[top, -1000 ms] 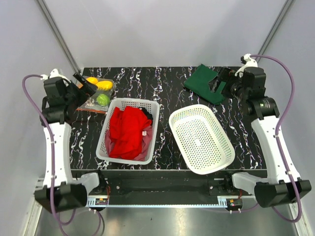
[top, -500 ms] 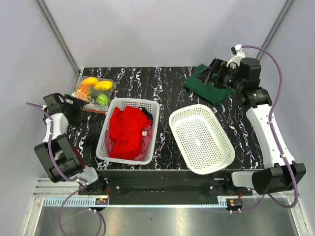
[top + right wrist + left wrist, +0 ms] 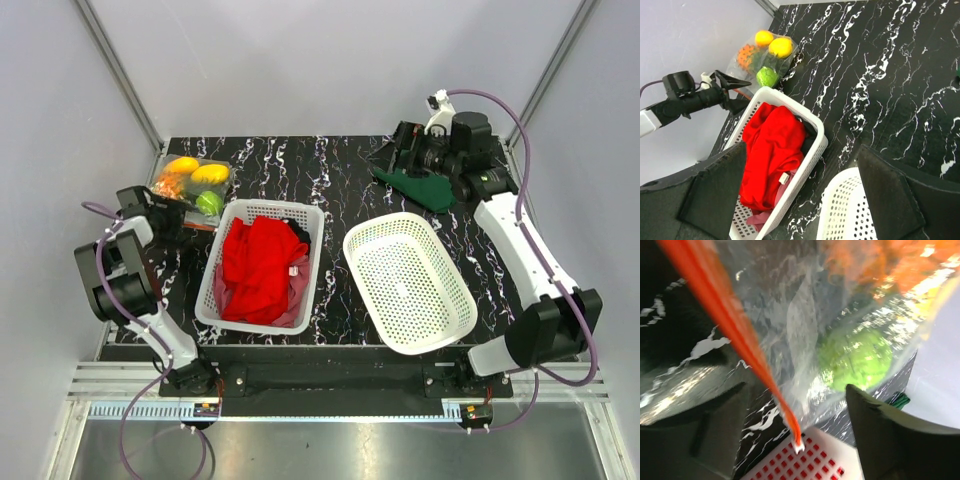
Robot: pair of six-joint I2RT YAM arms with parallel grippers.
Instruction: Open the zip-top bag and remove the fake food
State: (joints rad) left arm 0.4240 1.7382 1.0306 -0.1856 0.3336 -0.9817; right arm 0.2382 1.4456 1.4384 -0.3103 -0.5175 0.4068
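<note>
Left wrist view: the left gripper (image 3: 795,390) stands wide open astride the red-orange strip (image 3: 737,340) of the zip-top bag (image 3: 800,315), gripping nothing. The right gripper (image 3: 800,150) gapes wide, empty.

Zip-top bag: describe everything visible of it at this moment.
The zip-top bag is a clear, crinkly plastic pouch lying at the far-left corner of the table, just beyond the white basket. Its red-orange zip strip passes between the open fingers of the left tool; contact is unclear. Inside show a green ball, two yellow pieces and an orange one. Whether the zip is sealed cannot be told.
</note>
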